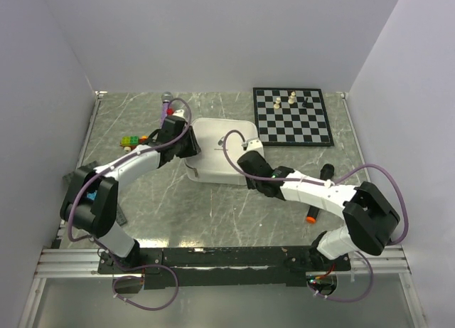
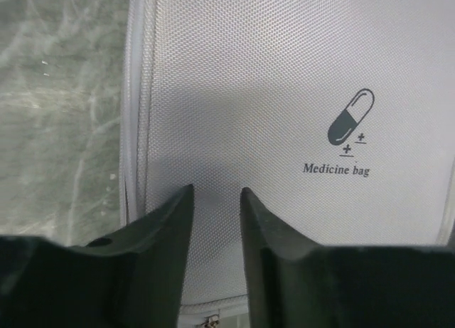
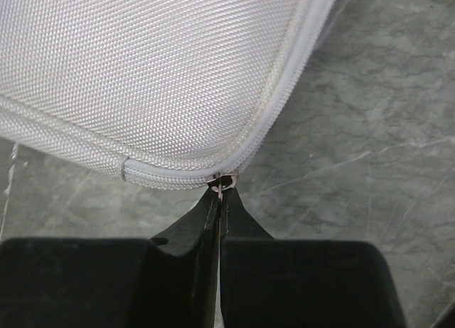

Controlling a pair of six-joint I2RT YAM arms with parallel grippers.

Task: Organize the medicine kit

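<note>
One medicine kit (image 1: 222,139): white, lid down, at centre of grey table (image 1: 178,200), just left of chessboard (image 1: 293,118).
Zipper pull (image 3: 225,180): at kit's edge, pinched.
Right gripper (image 3: 222,191): clamped tight on zipper pull.
Left gripper (image 2: 217,194): slightly parted over kit's lid, gripping nothing.

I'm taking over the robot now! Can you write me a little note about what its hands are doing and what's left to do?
Hands: the left gripper is open, low over the lid of the medicine kit; I cannot tell if it touches. The right gripper is shut on the zipper pull at the kit's edge.
Things: the kit lies on the table between the arms, lid down.
Done: zipper pull grabbed.
Left: probably run the zip round, lift the lid, then sort the inside, which is hidden now.
</note>
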